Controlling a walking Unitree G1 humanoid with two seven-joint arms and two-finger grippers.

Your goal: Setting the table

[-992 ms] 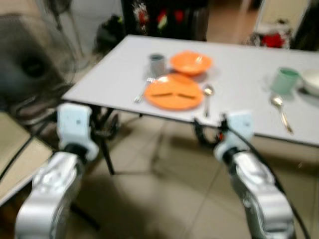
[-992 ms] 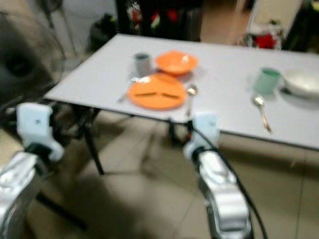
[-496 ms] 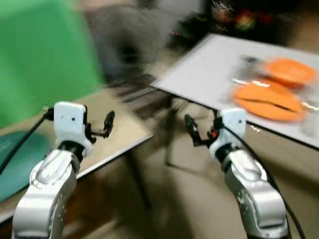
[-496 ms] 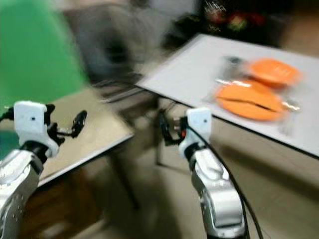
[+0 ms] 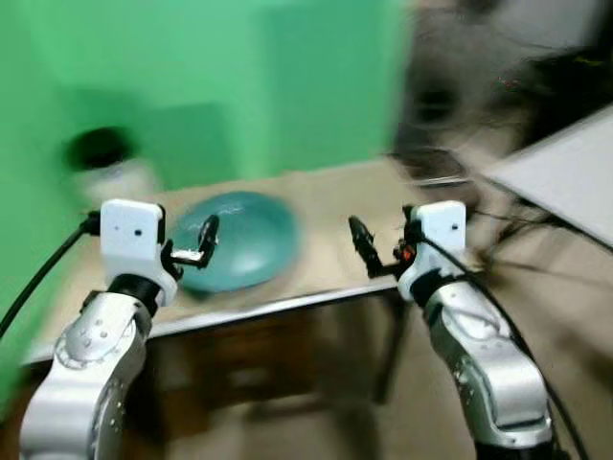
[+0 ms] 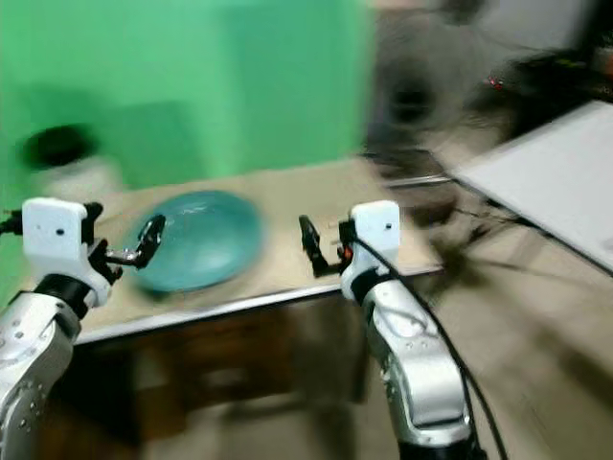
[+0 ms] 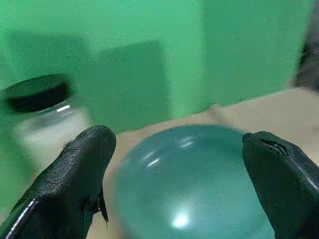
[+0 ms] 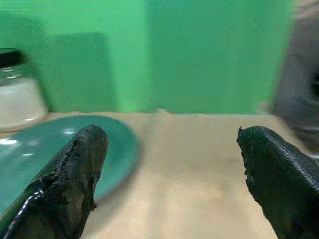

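Note:
A teal plate [image 5: 239,251] lies on a tan side table [image 5: 326,206] against a green wall. My left gripper [image 5: 199,244] is held up in front of the plate's near left rim, open and empty; the left wrist view shows the plate [image 7: 189,184] between its fingers. My right gripper [image 5: 369,254] hangs open and empty over the side table's near edge, to the right of the plate. In the right wrist view the plate [image 8: 55,149] lies beyond one finger. The views are blurred by motion.
A glass jar [image 5: 105,168] with a black lid and white contents stands at the back left of the side table, beside the plate. A corner of the pale grey dining table [image 5: 565,177] shows at the right. Dark blurred clutter stands behind it.
The camera has swung left: the dining table with its orange dishes has slid off to the right, and the side table with the teal plate has come into view. Both grippers stay open.

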